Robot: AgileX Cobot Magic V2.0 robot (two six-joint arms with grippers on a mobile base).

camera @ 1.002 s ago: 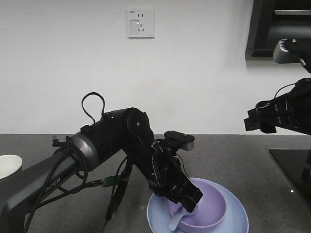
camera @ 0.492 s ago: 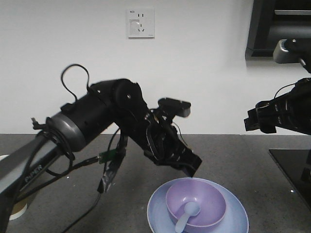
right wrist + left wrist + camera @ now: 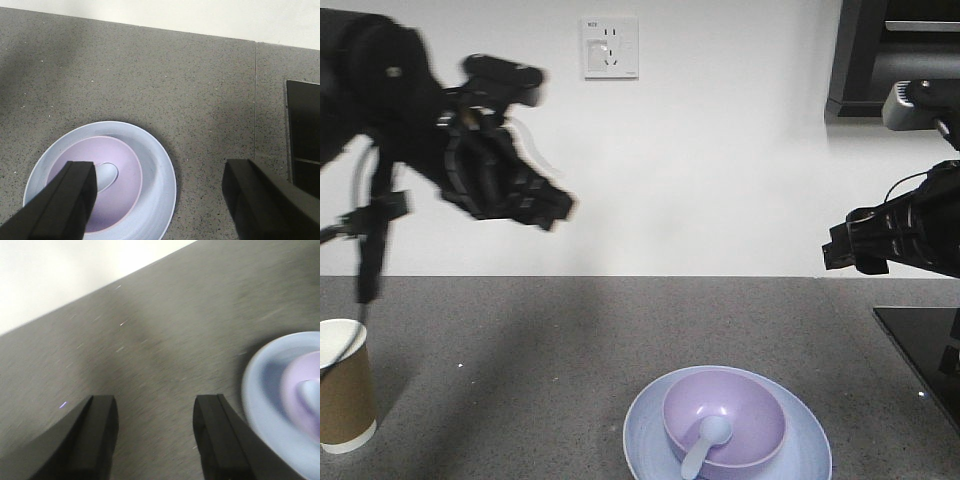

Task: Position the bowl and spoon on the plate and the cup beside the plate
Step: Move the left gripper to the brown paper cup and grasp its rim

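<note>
The lavender bowl (image 3: pixel 750 415) sits in the pale blue plate (image 3: pixel 805 455) near the counter's front edge. The pale spoon (image 3: pixel 705 442) lies in the bowl, with its handle over the front left rim. The brown paper cup (image 3: pixel 342 395) stands upright far left, well apart from the plate. My left gripper (image 3: pixel 555 210) is blurred, high above the counter's left half. In its wrist view it (image 3: pixel 156 405) is open and empty, with the plate (image 3: pixel 260 390) and bowl (image 3: pixel 300 385) at the right edge. My right gripper (image 3: pixel 159 167) hangs open and empty to the right of the plate (image 3: pixel 152 150), bowl (image 3: pixel 125 185) and spoon (image 3: pixel 107 175).
A black glossy panel (image 3: pixel 920 350) lies on the counter at the right, also seen in the right wrist view as a black panel (image 3: pixel 302 130). A white wall with a socket (image 3: pixel 609 47) stands behind. A dark cabinet (image 3: pixel 890 50) hangs upper right.
My left gripper has let go of the spoon in the bowl, then risen and swung far up and left. The cup now shows in full. The right arm has not moved.
</note>
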